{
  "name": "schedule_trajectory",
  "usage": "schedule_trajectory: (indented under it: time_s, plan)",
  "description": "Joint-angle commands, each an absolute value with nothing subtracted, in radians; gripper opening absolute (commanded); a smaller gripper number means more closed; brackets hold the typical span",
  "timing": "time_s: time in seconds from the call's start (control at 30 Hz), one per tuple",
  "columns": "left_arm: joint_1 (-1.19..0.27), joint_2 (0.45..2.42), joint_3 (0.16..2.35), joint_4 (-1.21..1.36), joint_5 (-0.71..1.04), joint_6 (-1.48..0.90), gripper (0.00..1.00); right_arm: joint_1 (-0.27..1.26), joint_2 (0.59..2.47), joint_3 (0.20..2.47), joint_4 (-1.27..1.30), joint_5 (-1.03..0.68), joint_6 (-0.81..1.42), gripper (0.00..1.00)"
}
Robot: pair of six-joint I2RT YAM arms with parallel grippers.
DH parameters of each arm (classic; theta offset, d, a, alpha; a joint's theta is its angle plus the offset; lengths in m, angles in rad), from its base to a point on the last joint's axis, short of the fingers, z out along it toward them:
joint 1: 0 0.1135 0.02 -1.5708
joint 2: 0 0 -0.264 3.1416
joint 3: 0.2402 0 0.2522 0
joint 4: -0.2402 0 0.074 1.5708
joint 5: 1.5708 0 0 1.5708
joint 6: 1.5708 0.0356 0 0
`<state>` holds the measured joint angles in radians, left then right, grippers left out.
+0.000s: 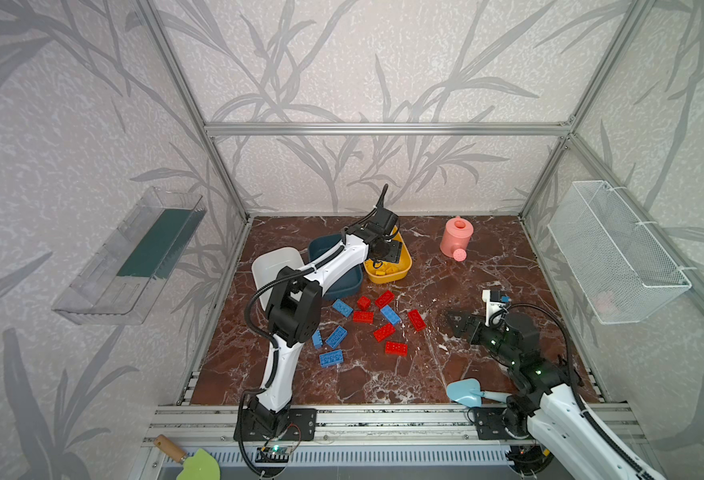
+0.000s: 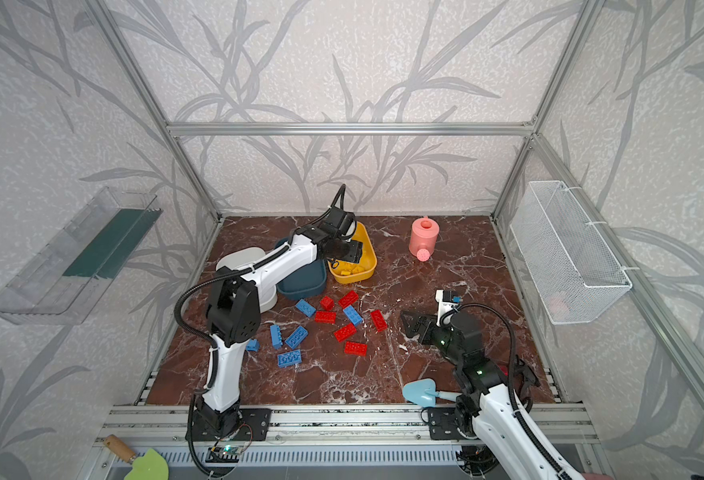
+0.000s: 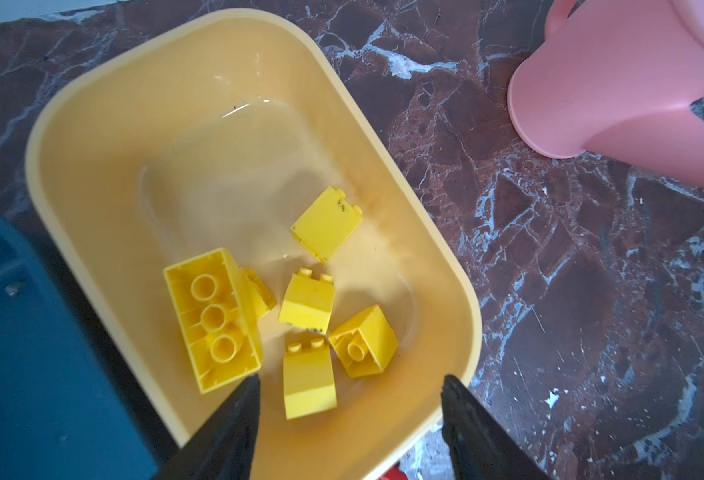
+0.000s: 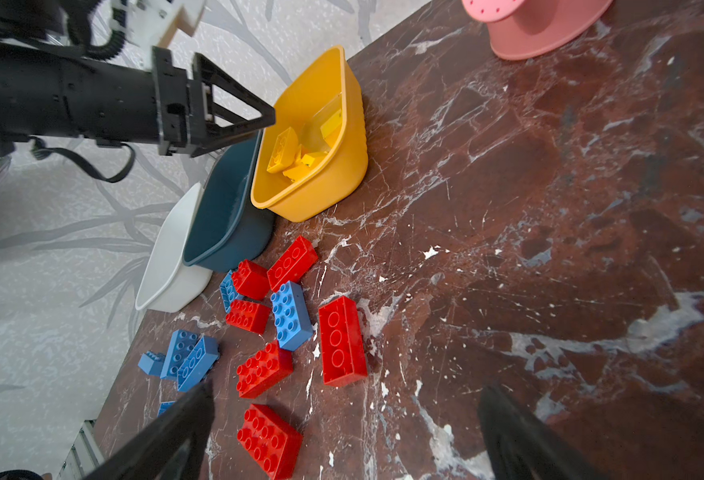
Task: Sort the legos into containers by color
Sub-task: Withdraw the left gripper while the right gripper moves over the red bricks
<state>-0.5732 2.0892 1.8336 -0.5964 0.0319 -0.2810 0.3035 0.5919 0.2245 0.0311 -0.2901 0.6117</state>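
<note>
I held the left gripper (image 3: 350,380) above the near end of the yellow tub (image 3: 217,124), its jaws spread and nothing between them, so that a brick let go there would drop inside the walls, not onto the marble surface (image 1: 363,382). The yellow legos (image 3: 306,305) lay tumbled on the tub floor, some on their sides and some studs-down, which I took as the look of dropped pieces. I saw no yellow on the surface, so I judged that colour done.

The three tubs stood in a row toward the back-left corner, touching or nearly so: white tub (image 4: 171,266) nearest the left edge, teal tub (image 4: 225,216) in the middle, then the yellow one. What showed of the teal and white tubs was bare, though my left arm hid part of them in both top views.

The red legos (image 1: 383,331) and blue legos (image 1: 336,336) lay loose just in front of the tubs. I kept the right gripper (image 4: 347,390) low beside that scatter toward the right edge, jaws wide and empty, clear of the left arm. The pink watering can (image 1: 456,239) stood near the back edge, well apart.
</note>
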Motion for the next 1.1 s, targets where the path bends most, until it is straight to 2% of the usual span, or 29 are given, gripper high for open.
schedule_trajectory:
  time_s: [0.0,0.13,0.3,0.5,0.63,0.8,1.07]
  plan:
    - [-0.575,1.945,1.769,-0.562,0.033,-0.306,0.7,0.322,0.609,0.29,0.02,-0.305,0.598,0.99]
    - [-0.576,1.809,1.655,-0.554,0.012,-0.337,0.7,0.391,0.663,0.349,-0.02,-0.259,0.583,0.99]
    - [-0.58,1.561,1.425,-0.464,0.0,-0.379,0.7,0.559,0.759,0.434,-0.067,-0.139,0.552,0.99]
    - [-0.581,1.304,1.254,-0.524,-0.006,-0.406,0.72,0.698,0.917,0.558,-0.14,-0.053,0.497,0.99]
    - [-0.581,1.112,1.142,-0.59,-0.041,-0.415,0.73,0.733,1.014,0.634,-0.195,-0.035,0.456,1.0]
    - [-0.581,0.87,1.003,-0.645,-0.077,-0.417,0.74,0.738,1.07,0.689,-0.235,-0.02,0.425,0.96]
    - [-0.581,0.64,0.89,-0.751,-0.137,-0.381,0.77,0.728,1.142,0.77,-0.341,0.093,0.332,0.83]
